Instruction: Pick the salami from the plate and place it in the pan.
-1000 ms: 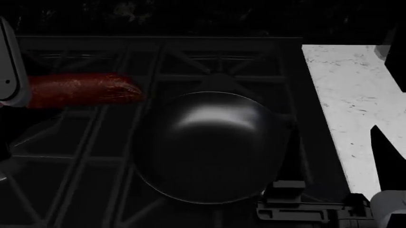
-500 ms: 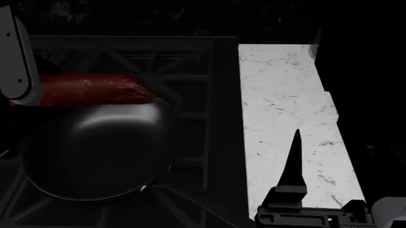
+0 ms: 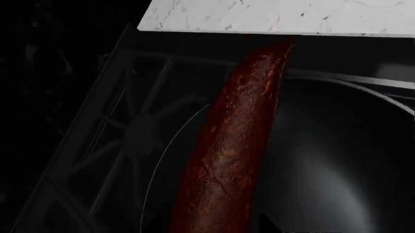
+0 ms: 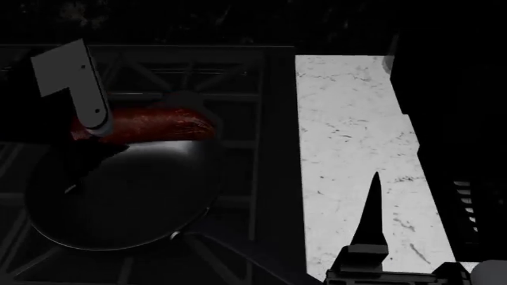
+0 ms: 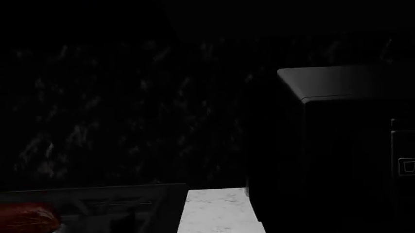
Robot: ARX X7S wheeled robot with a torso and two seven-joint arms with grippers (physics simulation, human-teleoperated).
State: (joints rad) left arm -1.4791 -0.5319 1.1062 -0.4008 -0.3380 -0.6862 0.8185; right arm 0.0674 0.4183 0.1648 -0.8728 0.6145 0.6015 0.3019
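Observation:
The salami [image 4: 154, 124], a dark reddish-brown log, hangs level over the far rim of the black pan [image 4: 119, 196], its tapered end pointing right. My left gripper [image 4: 91, 141] is shut on its left part. In the left wrist view the salami [image 3: 227, 145] runs away from my left gripper [image 3: 207, 229], above the pan's bowl [image 3: 337, 165]. My right gripper [image 4: 368, 208] shows as a single dark point over the white counter, empty. The salami's tip also shows in the right wrist view [image 5: 26, 218]. The plate is out of view.
The pan sits on the black stove grates [image 4: 237, 89]. A white marble counter [image 4: 357, 148] runs to the right of the stove. A black box-shaped appliance [image 5: 343, 145] stands on the counter at the far right. A dark wall lies behind.
The head view swung right, so the pan now lies at the left. My left arm carried the salami right and lower, onto the pan's far rim. The right gripper has moved right along with the view.

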